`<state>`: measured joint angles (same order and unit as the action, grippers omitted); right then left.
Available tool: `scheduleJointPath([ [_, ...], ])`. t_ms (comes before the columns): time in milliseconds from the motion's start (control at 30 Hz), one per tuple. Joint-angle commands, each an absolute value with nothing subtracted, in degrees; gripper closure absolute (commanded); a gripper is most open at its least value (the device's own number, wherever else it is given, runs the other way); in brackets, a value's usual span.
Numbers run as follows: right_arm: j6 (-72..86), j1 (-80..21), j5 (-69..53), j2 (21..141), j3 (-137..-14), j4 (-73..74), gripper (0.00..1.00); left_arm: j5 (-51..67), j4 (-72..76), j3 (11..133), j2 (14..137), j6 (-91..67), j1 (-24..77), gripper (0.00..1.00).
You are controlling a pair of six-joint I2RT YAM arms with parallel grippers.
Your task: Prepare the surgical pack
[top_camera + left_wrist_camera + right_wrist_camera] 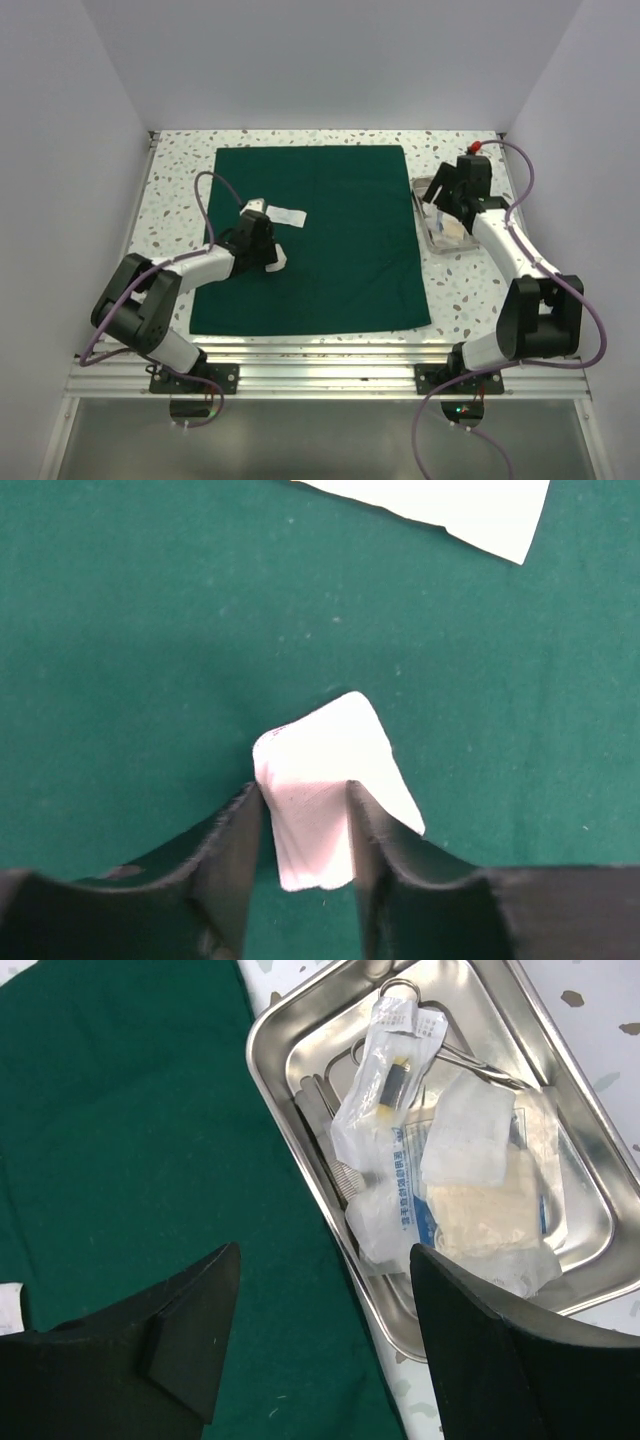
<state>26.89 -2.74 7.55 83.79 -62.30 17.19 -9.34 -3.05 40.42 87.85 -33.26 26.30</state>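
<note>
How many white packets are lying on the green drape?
2. One packet lies flat left of the drape's centre; the other packet sits between the left end effector's fingers. Those in the tray are not counted.

The top camera looks straight down on the whole table (180, 170). The left wrist camera faces down close above the green drape (340, 240); the right one looks mainly at the steel tray beside it.

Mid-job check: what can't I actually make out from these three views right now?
Left wrist: whether the left fingers truly pinch the white packet; they hide its lower edge.
Left wrist: second packet, cut off by the top edge.
Right wrist: instruments in the steel tray, mostly buried under plastic pouches.
Top: tray contents, too small, partly behind the right arm.
</note>
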Motion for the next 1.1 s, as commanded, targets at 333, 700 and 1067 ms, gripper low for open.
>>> scheduleJointPath([
  [333, 26.2, -5.1, 4.1, 81.2, -61.0, 15.4, 0.28, -12.3, -4.0, 45.3, 93.7, -31.3, 29.1, 0.86],
  [700, 28.2, -14.9, -16.2, 82.1, -56.7, 6.8, 0.27, -7.8, -1.9, 43.1, 83.1, -32.7, 29.5, 1.0],
  [1067, 35.7, -25.8, -29.4, 85.8, -51.2, -12.4, 0.2, 4.9, 1.4, 45.5, 74.3, -36.7, 29.5, 1.0],
])
